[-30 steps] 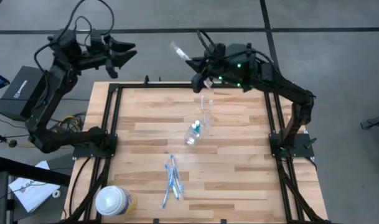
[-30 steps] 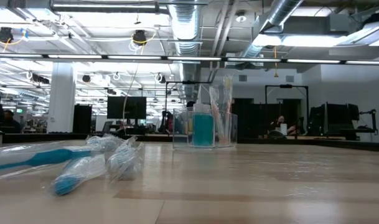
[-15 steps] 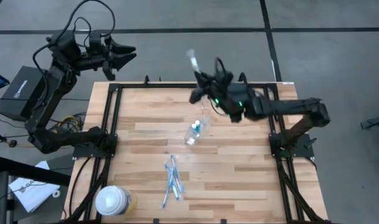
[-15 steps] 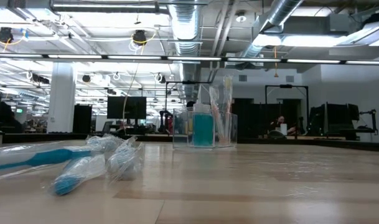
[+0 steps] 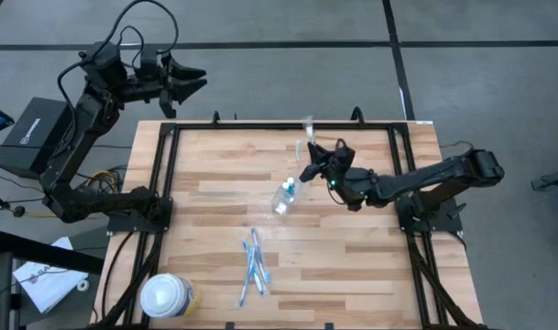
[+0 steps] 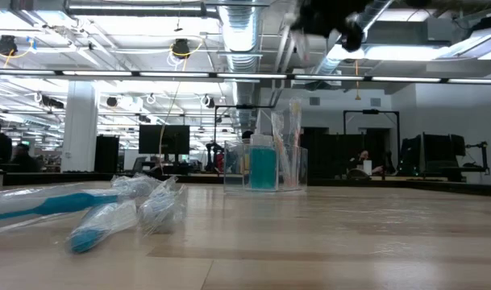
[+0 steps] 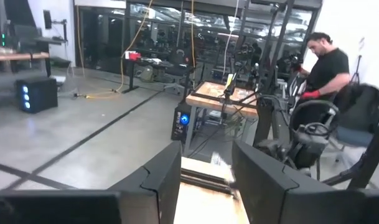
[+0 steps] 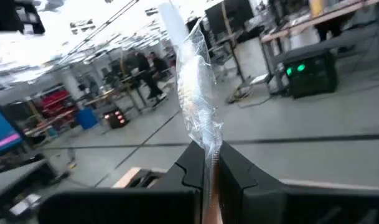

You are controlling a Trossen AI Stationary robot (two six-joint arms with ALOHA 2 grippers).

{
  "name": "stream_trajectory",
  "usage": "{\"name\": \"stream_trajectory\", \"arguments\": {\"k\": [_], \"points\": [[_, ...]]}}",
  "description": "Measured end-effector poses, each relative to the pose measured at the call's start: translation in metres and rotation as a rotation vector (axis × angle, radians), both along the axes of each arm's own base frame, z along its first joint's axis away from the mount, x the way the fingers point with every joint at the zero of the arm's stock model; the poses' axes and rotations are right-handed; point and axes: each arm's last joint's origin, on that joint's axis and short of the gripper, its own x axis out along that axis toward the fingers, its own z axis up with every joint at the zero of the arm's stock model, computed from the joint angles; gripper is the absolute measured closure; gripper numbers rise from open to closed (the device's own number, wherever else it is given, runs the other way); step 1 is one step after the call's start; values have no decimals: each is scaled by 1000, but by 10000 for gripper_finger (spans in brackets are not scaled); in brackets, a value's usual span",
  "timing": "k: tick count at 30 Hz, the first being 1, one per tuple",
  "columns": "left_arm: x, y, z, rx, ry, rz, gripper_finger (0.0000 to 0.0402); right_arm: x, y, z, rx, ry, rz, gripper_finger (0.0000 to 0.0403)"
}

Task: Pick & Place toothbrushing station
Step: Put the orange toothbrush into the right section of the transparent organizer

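Observation:
The small clear cup (image 5: 286,194) stands on the table's middle with a blue tube and toothbrushes upright in it; it also shows in the low view (image 6: 265,165). Several wrapped blue and white toothbrushes (image 5: 253,268) lie flat nearer the front edge. My right gripper (image 5: 311,169) hangs above the table just right of and beyond the cup, shut on a toothbrush in clear wrapping (image 5: 308,130). My left gripper (image 5: 189,79) is open and empty beyond the table's far left corner. My right gripper pinches the wrapped toothbrush between its two fingers (image 8: 229,168), at one end of it (image 8: 208,149). The fingers come from the table's right, about level. The rest of the brush (image 8: 192,81) sticks out past the fingertips, lifted clear of the table and cup.
A large round white-topped yellowish container (image 5: 167,295) stands at the near left corner. Black frame rails (image 5: 169,174) run along the table's left and right sides. Bare wood lies right of the cup. A person (image 7: 323,68) stands in the room beyond.
My right gripper has gone from above the far edge toward the near edge and down, ending well above the table, higher than the cup. The wrapped toothbrush went with it and has turned from slanting left to pointing at the far edge.

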Motion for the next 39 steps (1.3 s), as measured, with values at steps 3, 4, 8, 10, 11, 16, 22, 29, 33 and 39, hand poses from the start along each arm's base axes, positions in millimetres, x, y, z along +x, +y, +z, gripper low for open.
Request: {"name": "stream_trajectory", "arguments": {"k": [3,4,8,10,11,16,22,29,33,39], "points": [[0,1,0,51,12,2,271,1,-7,-29,21,-6,40,394],[1,1,-1,59,16,2,273,2,-9,-40,21,-5,52,394],[5,7,-3,94,37,7,280,6,-20,-68,-1,-56,77,394],[7,9,-5,101,45,5,283,9,-24,-78,-34,-59,75,394],[8,10,-5,105,48,-3,284,12,-27,-82,-51,-50,73,394],[14,15,-10,114,65,-51,284,21,-45,-102,-93,-59,90,394],[18,21,-13,130,81,-59,286,25,-61,-122,-113,-40,73,394],[18,22,-14,150,88,-60,286,25,-70,-127,-133,7,64,394],[18,22,-14,152,88,-60,286,25,-76,-127,-146,16,83,394],[18,22,-14,162,91,-60,286,25,-80,-132,-136,80,86,394]]}}
